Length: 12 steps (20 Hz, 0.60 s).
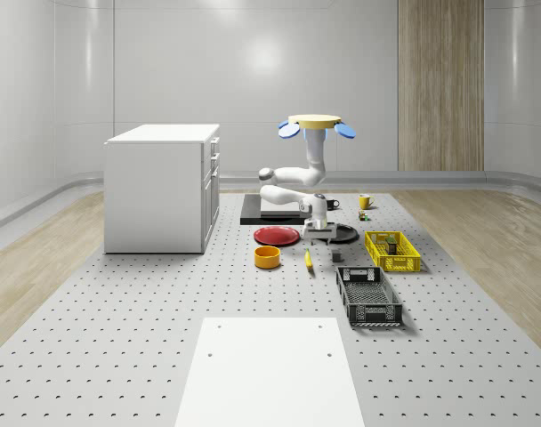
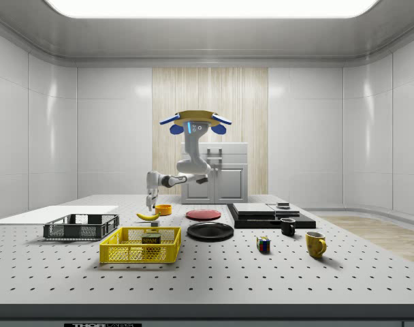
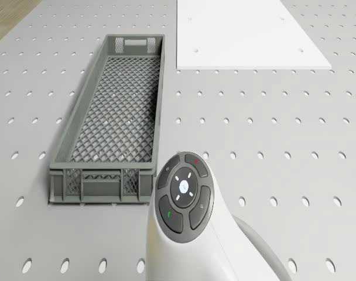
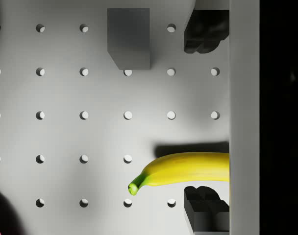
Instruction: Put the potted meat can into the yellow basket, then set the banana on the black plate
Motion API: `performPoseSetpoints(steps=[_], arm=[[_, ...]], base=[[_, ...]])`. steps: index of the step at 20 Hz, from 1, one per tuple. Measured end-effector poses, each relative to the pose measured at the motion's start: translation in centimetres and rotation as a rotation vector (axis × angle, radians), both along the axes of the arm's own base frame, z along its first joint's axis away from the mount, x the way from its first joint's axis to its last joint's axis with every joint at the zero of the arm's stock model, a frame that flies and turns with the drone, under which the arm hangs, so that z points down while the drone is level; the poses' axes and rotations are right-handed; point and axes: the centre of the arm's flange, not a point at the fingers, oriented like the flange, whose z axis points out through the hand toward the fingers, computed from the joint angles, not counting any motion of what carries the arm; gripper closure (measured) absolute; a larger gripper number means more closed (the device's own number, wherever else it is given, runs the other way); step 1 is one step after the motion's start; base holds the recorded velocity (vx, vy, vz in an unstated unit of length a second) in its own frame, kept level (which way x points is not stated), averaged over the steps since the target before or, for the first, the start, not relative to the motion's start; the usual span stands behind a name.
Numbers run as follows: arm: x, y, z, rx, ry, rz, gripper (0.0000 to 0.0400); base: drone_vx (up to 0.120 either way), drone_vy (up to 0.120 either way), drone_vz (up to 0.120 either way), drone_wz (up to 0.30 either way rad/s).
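Observation:
The banana (image 1: 308, 259) (image 2: 148, 216) (image 4: 188, 168) lies on the perforated table between the orange bowl (image 1: 267, 257) and a small grey block (image 4: 129, 38). My gripper (image 1: 317, 238) (image 2: 150, 206) (image 4: 206, 125) hangs open just above it. In the wrist view the banana lies between the fingers (image 4: 205, 32), close to one of them. The potted meat can (image 2: 151, 238) (image 1: 389, 242) stands inside the yellow basket (image 1: 391, 252) (image 2: 140, 246). The black plate (image 1: 340, 235) (image 2: 210, 231) lies next to the banana. The drone (image 1: 317, 124) (image 2: 193, 121) hovers over the plates.
A red plate (image 1: 277, 236) lies beside the black one. A grey mesh basket (image 1: 368, 296) (image 3: 108, 111) and a white sheet (image 1: 270, 369) lie toward the front. A white cabinet (image 1: 164, 187) stands at the whole-scene view's left. A black slab (image 1: 262, 213), two mugs and a cube sit behind.

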Motion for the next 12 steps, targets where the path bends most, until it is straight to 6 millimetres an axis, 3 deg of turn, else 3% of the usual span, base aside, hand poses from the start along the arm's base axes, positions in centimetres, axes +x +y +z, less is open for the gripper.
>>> performPoseSetpoints(steps=[4,6,9,10,12], arm=[[0.0,0.0,0.0,0.0,0.0,0.0,0.0],[0.0,0.0,0.0,0.0,0.0,0.0,0.0],[0.0,0.0,0.0,0.0,0.0,0.0,0.0],[0.0,0.0,0.0,0.0,0.0,0.0,0.0],[0.0,0.0,0.0,0.0,0.0,0.0,0.0]], base=[[0.12,-0.12,0.0,0.0],[0.0,-0.12,0.0,0.0],[0.0,-0.12,-0.12,0.0],[0.0,-0.12,0.0,0.0],[0.0,0.0,-0.04,0.0]])
